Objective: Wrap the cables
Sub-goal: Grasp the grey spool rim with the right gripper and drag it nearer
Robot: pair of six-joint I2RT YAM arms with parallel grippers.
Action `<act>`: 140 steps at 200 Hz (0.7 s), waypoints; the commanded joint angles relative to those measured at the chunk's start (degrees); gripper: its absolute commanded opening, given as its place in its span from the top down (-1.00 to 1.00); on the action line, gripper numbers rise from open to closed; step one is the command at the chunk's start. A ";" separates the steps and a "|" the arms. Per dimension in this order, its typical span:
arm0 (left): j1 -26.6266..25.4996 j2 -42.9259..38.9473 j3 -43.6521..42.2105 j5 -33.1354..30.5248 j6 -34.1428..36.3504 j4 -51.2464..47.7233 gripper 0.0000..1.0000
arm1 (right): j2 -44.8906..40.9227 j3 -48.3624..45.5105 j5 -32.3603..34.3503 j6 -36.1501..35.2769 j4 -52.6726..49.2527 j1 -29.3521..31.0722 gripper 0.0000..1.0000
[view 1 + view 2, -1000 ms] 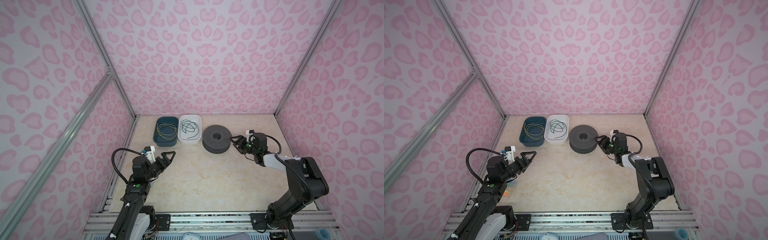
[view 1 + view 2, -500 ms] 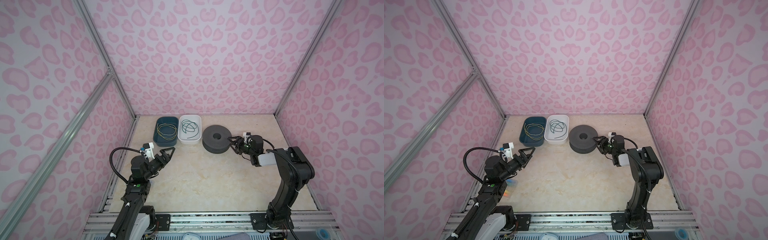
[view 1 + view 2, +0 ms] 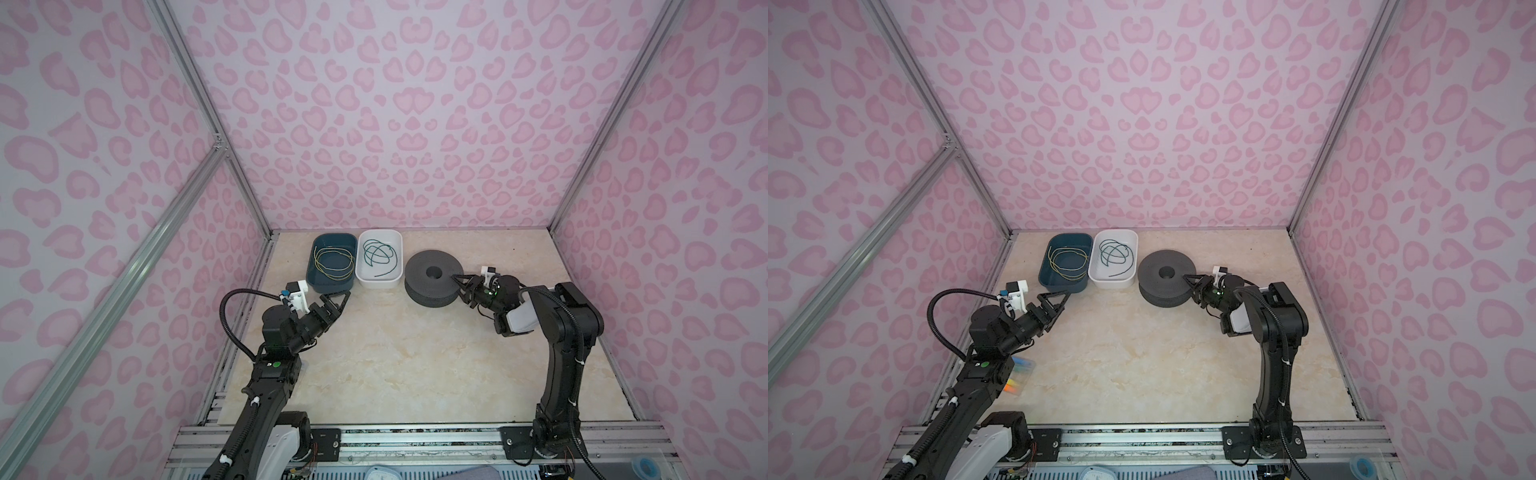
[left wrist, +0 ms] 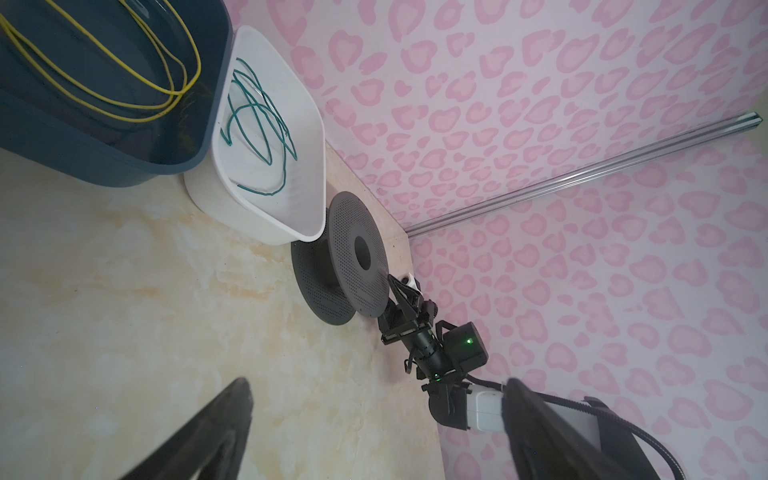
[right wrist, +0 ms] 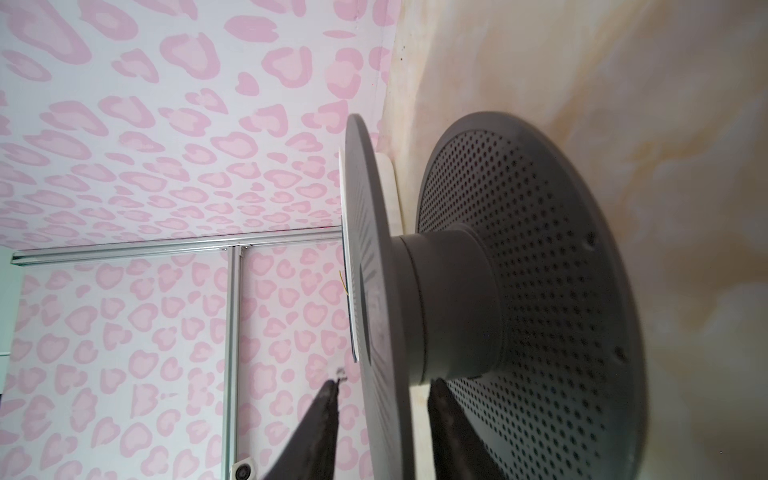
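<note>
Your left tool [image 3: 337,297] hangs with its jaws wide over the marbled tabletop [image 3: 395,353] at 10 o'clock, holding nothing. Your right tool [image 3: 458,284] stands narrow, its jaws straddling the upper flange of the dark grey, perforated spool [image 3: 419,270] at 1 o'clock, with a gap showing beside the rim. The thin pale yellow cable [image 3: 333,264] lies looped in the dark blue bin [image 3: 316,278] at 11 o'clock. The dark green cable [image 3: 379,258] coils in the white bin [image 3: 378,283] just beside it.

No text, label or number is legible anywhere.
</note>
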 commanded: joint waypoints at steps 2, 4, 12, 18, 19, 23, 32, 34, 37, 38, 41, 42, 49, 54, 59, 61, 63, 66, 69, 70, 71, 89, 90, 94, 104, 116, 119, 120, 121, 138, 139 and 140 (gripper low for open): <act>-0.05 -0.02 0.95 0.27 0.25 0.52 -0.91 | 2.23 0.70 -0.79 5.21 10.64 0.25 0.56; -0.06 -0.01 1.03 0.27 0.31 0.50 -0.91 | 2.47 0.77 -0.75 5.42 10.94 0.25 0.58; -0.06 -0.01 1.05 0.22 0.37 0.47 -0.91 | 3.19 0.79 -0.70 6.30 12.45 0.35 0.67; 0.00 -0.02 1.12 0.23 0.41 0.36 -0.91 | 3.67 0.82 -0.57 6.88 13.45 0.34 0.74; -0.03 -0.06 1.09 0.20 0.41 0.37 -0.91 | 3.70 0.81 -0.55 6.93 13.61 0.34 0.75; -0.05 -0.01 1.21 0.18 0.41 0.26 -0.91 | 3.93 0.78 -0.53 7.33 14.19 0.38 0.78; -0.05 -0.01 1.43 0.18 0.50 -0.08 -0.91 | 4.29 0.66 -0.44 7.97 15.38 0.31 0.85; -0.06 -0.05 1.46 0.16 0.54 -0.24 -0.91 | 4.39 0.65 -0.37 8.09 15.62 0.27 0.86; -0.06 -0.08 1.51 0.18 0.52 -0.38 -0.91 | 4.50 0.62 -0.43 8.29 15.93 0.33 0.87; -0.06 -0.09 1.59 0.22 0.55 -0.44 -0.91 | 4.51 0.62 -0.44 8.34 16.04 0.33 0.87; -0.06 -0.16 1.66 0.21 0.58 -0.61 -0.91 | 4.55 0.62 -0.37 8.50 16.32 0.34 0.89; -0.01 -0.17 1.67 0.20 0.59 -0.69 -0.91 | 4.58 0.62 -0.32 8.58 16.36 0.34 0.90; -0.06 -0.20 1.99 0.10 0.63 -0.99 -0.91 | 4.79 0.37 -0.15 9.14 17.25 0.30 0.93; -0.06 -0.22 2.17 -0.11 0.79 -1.30 -0.91 | 4.86 0.27 -0.09 9.65 17.85 0.24 0.97; -0.06 -0.18 2.54 -0.21 0.87 -1.61 -0.91 | 4.88 0.20 -0.23 10.03 18.06 0.12 1.00; -0.06 -0.22 2.66 -0.23 0.94 -1.62 -0.91 | 4.87 0.16 -0.30 10.16 18.07 0.09 1.00; -0.06 -0.21 2.77 -0.21 1.01 -1.70 -0.91 | 4.80 0.13 -0.27 10.24 18.08 0.03 1.00; -0.06 -0.12 2.96 -0.17 1.15 -1.72 -0.91 | 4.64 -0.02 -0.42 10.22 18.08 -0.13 1.00; -0.01 -0.13 3.16 -0.15 1.31 -1.85 -0.91 | 4.42 -0.17 -0.52 10.15 18.03 -0.10 1.00; -0.04 -0.11 3.21 -0.20 1.34 -1.88 -0.91 | 4.34 -0.21 -0.57 10.15 17.97 -0.15 1.00; -0.05 -0.10 3.32 -0.23 1.40 -1.93 -0.91 | 4.25 -0.28 -0.64 10.06 17.93 -0.17 1.00; -0.06 -0.51 4.01 -0.83 2.07 -2.73 -0.91 | 2.72 -1.37 -0.86 9.87 17.98 -0.79 1.00; -0.06 -0.48 4.03 -0.85 2.08 -2.76 -0.91 | 2.61 -1.39 -0.87 9.88 17.98 -0.84 1.00; -0.05 -0.59 4.02 -0.99 2.16 -2.86 -0.91 | 2.23 -1.69 -0.92 9.89 18.02 -0.88 1.00; -0.05 -0.87 4.08 -1.19 2.24 -3.19 -0.91 | 1.22 -2.21 -1.07 9.95 17.95 -1.14 1.00; -0.06 -1.01 4.26 -1.05 2.34 -3.54 -0.91 | -0.09 -2.90 -1.48 9.80 18.06 -1.26 1.00; -0.06 -1.11 4.42 -1.05 2.47 -3.76 -0.91 | -0.40 -3.07 -1.57 9.80 17.96 -1.33 1.00; -0.01 -1.08 4.45 -1.05 2.54 -3.84 -0.91 | -0.53 -3.11 -1.62 9.80 18.02 -1.33 1.00; -0.04 -1.07 4.51 -1.05 2.53 -3.84 -0.91 | -0.64 -3.18 -1.69 9.75 18.00 -1.38 1.00; -0.05 -1.32 4.95 -1.13 3.09 -4.62 -0.91 | -2.55 -4.65 -2.27 9.43 17.95 -1.55 1.00; -0.06 -1.41 5.02 -1.13 3.07 -4.63 -0.91 | -2.67 -4.74 -2.28 9.39 17.92 -1.48 1.00; -0.01 -1.41 5.02 -1.13 3.10 -4.67 -0.91 | -2.77 -4.83 -2.33 9.38 17.91 -1.50 1.00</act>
